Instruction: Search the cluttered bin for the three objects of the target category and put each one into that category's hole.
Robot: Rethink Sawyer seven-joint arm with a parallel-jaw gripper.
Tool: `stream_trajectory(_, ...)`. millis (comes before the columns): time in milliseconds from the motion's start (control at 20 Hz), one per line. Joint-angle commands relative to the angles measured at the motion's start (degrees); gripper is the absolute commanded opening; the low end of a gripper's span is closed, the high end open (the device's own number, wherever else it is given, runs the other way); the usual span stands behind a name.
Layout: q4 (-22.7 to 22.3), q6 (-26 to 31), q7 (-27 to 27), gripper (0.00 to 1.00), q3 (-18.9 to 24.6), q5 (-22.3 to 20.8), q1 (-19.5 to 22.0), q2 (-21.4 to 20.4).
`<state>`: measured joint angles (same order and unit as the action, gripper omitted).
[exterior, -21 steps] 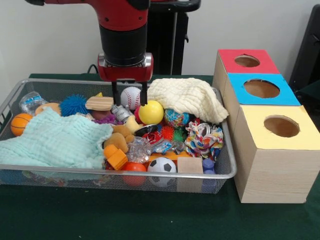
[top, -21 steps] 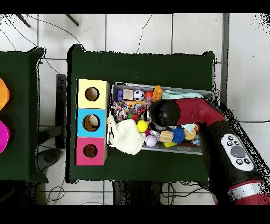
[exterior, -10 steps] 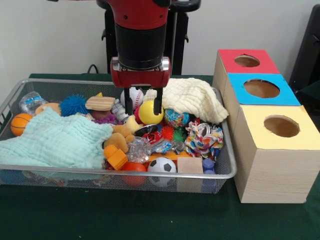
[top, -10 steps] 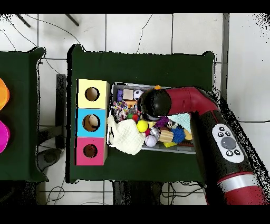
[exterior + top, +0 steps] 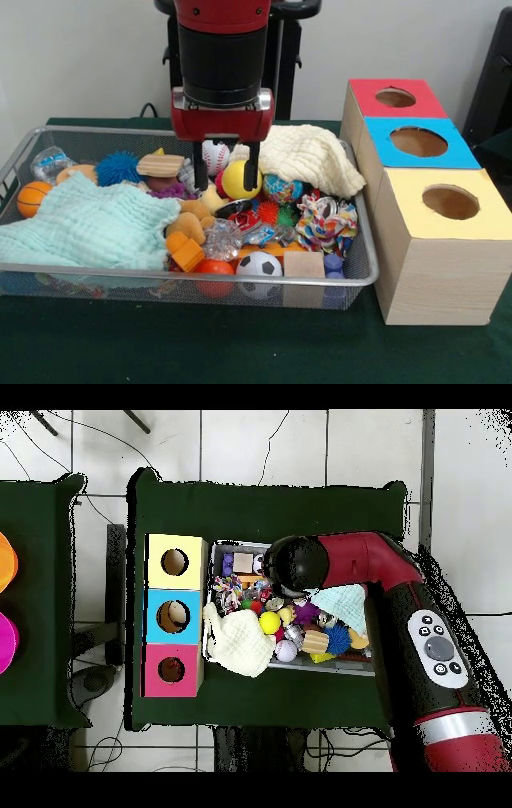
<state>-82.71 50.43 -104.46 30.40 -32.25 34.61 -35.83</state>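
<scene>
- Because the wire bin (image 5: pixel 360 276) is packed so full, you will find the mint cloth (image 5: pixel 84 224) draped over its left part, likely hiding items beneath, with an orange basketball (image 5: pixel 30 198) and a blue spiky ball (image 5: pixel 118 168) at its edge.
- Look to the middle: your gripper (image 5: pixel 226 170) hangs with fingers spread and empty, one finger on each side of the baseball (image 5: pixel 214 154), the yellow ball (image 5: pixel 242 179) just beside the right finger. Balls look like the target category, though that is a guess.
- Right of that, the cream cloth (image 5: pixel 300 158) lies over the bin's far corner.
- Further right stand three wooden boxes, red (image 5: pixel 396 98), blue (image 5: pixel 418 142) and yellow (image 5: pixel 450 202), each with a hole on top.
- Everything rests on a dark green table (image 5: pixel 240 344) before a pale wall.
</scene>
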Motion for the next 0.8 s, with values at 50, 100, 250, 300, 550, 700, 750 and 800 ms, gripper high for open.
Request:
stream_trajectory(50,4.2,5.6,14.6,1.00,1.6,-2.6,0.3,3.4)
stream_trajectory(100,4.5,5.6,14.9,1.00,1.3,-3.1,0.3,3.7)
stream_trajectory(250,4.8,4.9,15.6,1.00,0.8,-4.2,0.6,4.6)
stream_trajectory(300,5.3,4.9,15.7,1.00,0.7,-4.5,0.4,5.0)
stream_trajectory(550,6.1,4.5,15.3,1.00,-0.1,-6.2,0.2,6.3)
stream_trajectory(700,5.6,4.1,14.7,1.00,-0.6,-6.9,0.4,6.9)
stream_trajectory(750,5.3,3.7,14.7,1.00,-0.7,-7.4,0.5,7.0)
stream_trajectory(800,4.9,3.2,14.6,1.00,-0.8,-7.8,0.6,7.0)
